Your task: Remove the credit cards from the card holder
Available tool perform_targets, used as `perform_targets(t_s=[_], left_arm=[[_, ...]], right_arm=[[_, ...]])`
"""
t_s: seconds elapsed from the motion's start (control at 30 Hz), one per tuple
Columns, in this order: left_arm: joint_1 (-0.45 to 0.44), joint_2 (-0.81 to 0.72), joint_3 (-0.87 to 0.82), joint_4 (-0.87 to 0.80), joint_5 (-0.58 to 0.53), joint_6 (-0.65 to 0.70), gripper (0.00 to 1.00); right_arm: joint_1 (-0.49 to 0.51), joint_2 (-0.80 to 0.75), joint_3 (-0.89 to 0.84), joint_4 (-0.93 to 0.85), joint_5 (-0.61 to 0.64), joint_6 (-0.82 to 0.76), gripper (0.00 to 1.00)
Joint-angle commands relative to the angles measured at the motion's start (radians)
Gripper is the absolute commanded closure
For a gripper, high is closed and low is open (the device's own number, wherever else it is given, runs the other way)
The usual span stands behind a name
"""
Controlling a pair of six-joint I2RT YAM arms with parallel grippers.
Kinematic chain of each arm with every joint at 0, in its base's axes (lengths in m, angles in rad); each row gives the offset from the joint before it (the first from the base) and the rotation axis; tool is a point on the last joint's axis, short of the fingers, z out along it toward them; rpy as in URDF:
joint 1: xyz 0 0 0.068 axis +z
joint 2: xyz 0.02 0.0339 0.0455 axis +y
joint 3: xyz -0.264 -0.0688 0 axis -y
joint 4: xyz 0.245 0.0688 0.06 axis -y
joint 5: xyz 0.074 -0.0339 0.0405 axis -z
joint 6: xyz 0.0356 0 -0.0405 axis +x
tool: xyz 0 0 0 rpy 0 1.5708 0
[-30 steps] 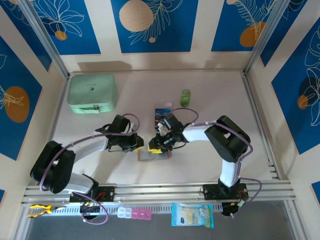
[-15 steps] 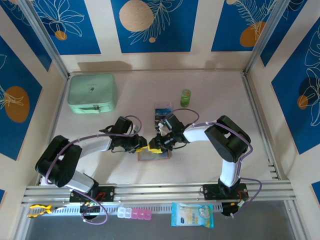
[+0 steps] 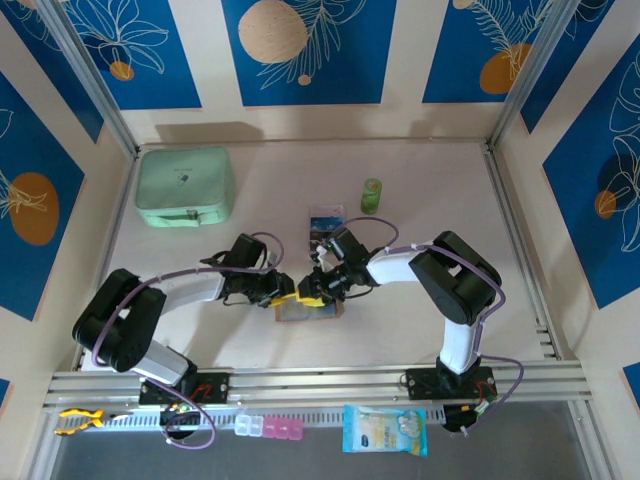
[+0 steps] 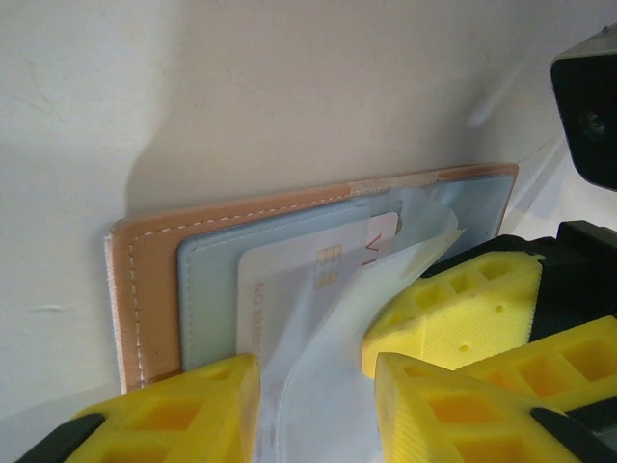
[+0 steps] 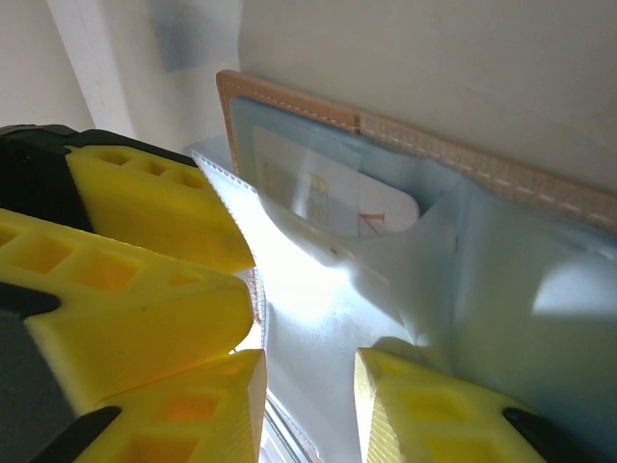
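The table [image 3: 420, 200] carries a mint-green pouch [image 3: 185, 187] far back on the left. Near the front middle, the card holder [image 4: 145, 289] lies open and flat, tan edge around grey-blue pockets. The left gripper [image 4: 316, 378] and the right gripper [image 5: 308, 371] meet over it. Each has its jaws apart, with only a thin, lifted pocket flap between them, not pinched. A pale credit card [image 4: 289, 280] sits in the pocket, showing a chip and a red V; its sideways digits are blurred. A blue card [image 3: 325, 220] lies beyond the holder, near a small green bottle [image 3: 371, 195].
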Motion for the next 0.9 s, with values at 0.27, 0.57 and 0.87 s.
perform_targets(t_s=[0.27,0.57,0.87], left_arm=[[-0.017,0.021,0.010,0.019,0.027,-0.010,0.76],[-0.021,-0.030,0.016,0.020,0.048,-0.024,0.77],[-0.062,-0.064,0.067,0.003,0.064,-0.046,0.71]], right_arm=[[-0.004,0.007,-0.033,-0.035,0.020,0.007,0.69],[0.005,-0.079,-0.028,-0.071,0.057,0.012,0.68],[-0.010,-0.235,-0.008,-0.225,0.158,-0.035,0.68]])
